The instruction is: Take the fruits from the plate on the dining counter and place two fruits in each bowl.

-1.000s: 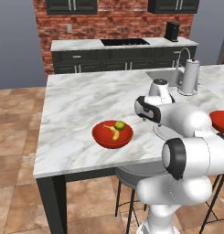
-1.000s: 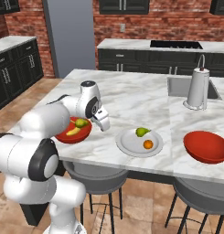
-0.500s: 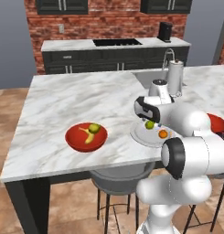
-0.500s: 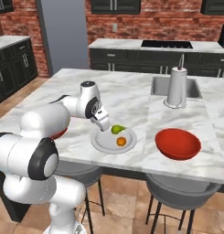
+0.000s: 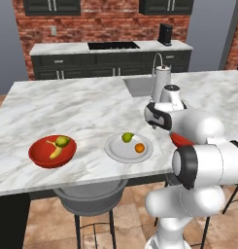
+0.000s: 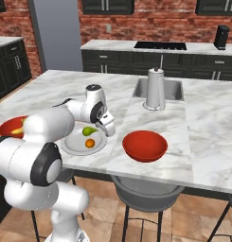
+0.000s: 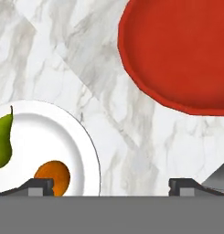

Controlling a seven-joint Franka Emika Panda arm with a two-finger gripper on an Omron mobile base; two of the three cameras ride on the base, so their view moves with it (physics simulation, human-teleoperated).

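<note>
The gripper [image 7: 111, 185] hangs with jaws spread wide, empty, over bare counter [image 5: 76, 104] between plate [image 5: 115, 151] and right bowl [image 6: 145, 145]. A pear [image 5: 127, 137] and an orange [image 5: 139, 148] lie on the plate. The left bowl [image 5: 40, 156] holds a banana [image 5: 55, 151] and a pear.

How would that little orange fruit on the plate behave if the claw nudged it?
The orange fruit looks round, so it would probably roll across the flat plate. The raised rim might stop it. It sits close to the green pear and could bump it.
</note>
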